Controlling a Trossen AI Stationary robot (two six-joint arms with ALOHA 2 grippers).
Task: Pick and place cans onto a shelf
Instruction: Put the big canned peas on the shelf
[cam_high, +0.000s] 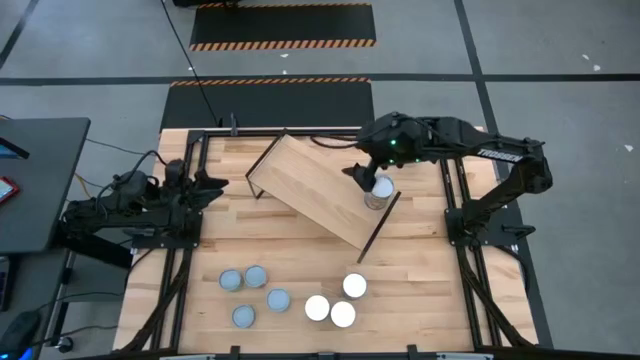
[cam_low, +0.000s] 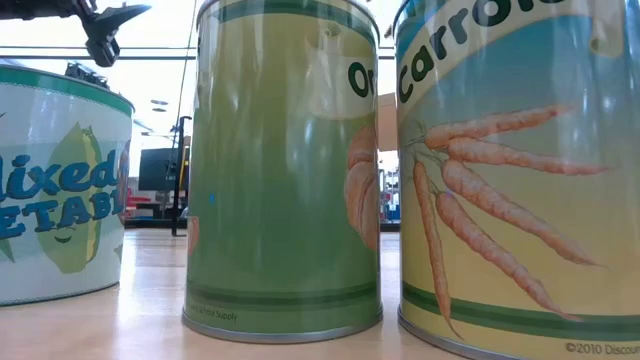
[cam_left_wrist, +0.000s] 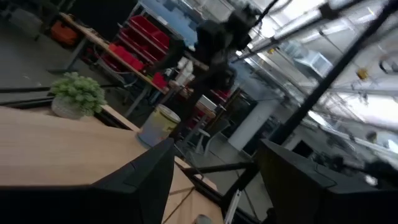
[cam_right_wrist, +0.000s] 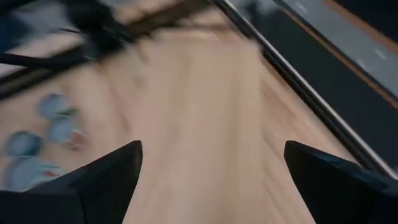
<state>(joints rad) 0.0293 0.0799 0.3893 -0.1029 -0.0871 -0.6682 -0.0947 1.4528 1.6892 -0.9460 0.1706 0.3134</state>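
Observation:
The shelf (cam_high: 320, 190), a light wood board on a thin black frame, stands askew at the table's far middle. One white-topped can (cam_high: 379, 189) stands upright on its right end, and it also shows in the left wrist view as a can (cam_left_wrist: 158, 124). My right gripper (cam_high: 363, 174) hovers open just above and left of that can, with nothing between its fingers (cam_right_wrist: 106, 177). Several blue-grey-topped cans (cam_high: 255, 293) and three white-topped cans (cam_high: 338, 302) stand on the tabletop near the front edge. My left gripper (cam_high: 214, 183) waits open at the table's left.
The shelf's black frame legs (cam_high: 380, 225) stick out past the board. Black rails (cam_high: 455, 200) run along both sides of the table. In the low view three big labelled cans (cam_low: 285, 170) stand close to the camera and block most of the scene.

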